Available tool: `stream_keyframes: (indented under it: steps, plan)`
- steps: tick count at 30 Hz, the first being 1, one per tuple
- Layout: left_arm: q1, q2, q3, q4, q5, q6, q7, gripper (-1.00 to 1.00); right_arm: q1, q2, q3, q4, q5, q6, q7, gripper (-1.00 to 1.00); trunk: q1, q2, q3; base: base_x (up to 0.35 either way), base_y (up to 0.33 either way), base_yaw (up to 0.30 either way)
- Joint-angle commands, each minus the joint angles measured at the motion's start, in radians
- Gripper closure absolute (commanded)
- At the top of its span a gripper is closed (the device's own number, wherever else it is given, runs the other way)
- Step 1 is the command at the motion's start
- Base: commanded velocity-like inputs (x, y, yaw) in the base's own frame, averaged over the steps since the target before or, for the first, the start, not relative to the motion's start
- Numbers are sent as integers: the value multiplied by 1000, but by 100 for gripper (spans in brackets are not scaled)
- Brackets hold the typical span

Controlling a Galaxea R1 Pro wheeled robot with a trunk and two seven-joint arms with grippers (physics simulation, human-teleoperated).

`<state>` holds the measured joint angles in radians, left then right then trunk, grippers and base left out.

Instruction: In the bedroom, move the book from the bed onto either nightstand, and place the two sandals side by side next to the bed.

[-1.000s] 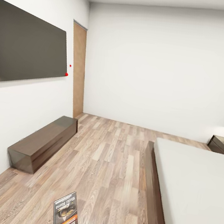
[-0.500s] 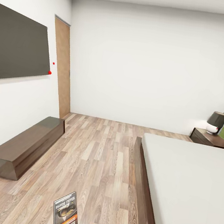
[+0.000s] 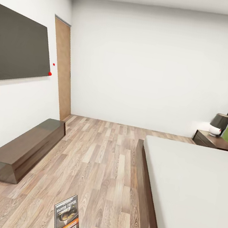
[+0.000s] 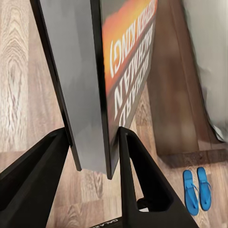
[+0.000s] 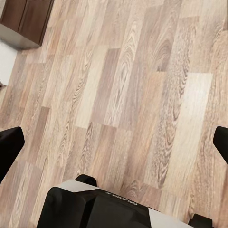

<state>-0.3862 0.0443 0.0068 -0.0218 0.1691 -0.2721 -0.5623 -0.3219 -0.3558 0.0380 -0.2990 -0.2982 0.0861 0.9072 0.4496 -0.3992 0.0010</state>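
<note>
Fingers [image 4: 130, 175] of my left gripper [image 4: 92, 168] were clamped on the lower edge of the book [image 4: 118, 71], one black finger on each cover, book standing upright between them. From the head camera I saw the book [image 3: 67, 217] held low over the plank floor [image 3: 99, 163], orange band and white lettering facing me. Under the left wrist, both blue sandals [image 4: 197, 190] lay side by side on the floor just beside the bed frame. Right gripper [image 5: 114, 142] fingers [image 5: 9, 147] stood spread wide apart, nothing between them, floor below. Bed [image 3: 191, 185] lay to my right, mattress bare. Nightstand [image 3: 214, 141] stood at the far corner beyond the bed, a lamp [image 3: 218, 124] on top.
</note>
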Motion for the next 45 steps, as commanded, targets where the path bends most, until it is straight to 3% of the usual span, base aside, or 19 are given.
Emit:
stream_keyframes:
  steps: [1,11,30,45]
  plan:
    - [0,0,-1,1,6,-1,-5,100,0,0,4,0,-10,9,2,-100,0,-1,0,0,0,-133]
    - [0,0,-1,1,6,-1,-5,100,0,1,5,0,-10,9,2,-100,0,-1,0,0,0,-222]
    - [0,0,-1,1,6,-1,-5,100,0,2,5,0,-10,9,3,-100,0,-1,0,0,0,-9]
    - [0,0,-1,1,6,-1,-5,100,0,2,5,0,-10,9,4,-100,0,-1,22,0,0,-68]
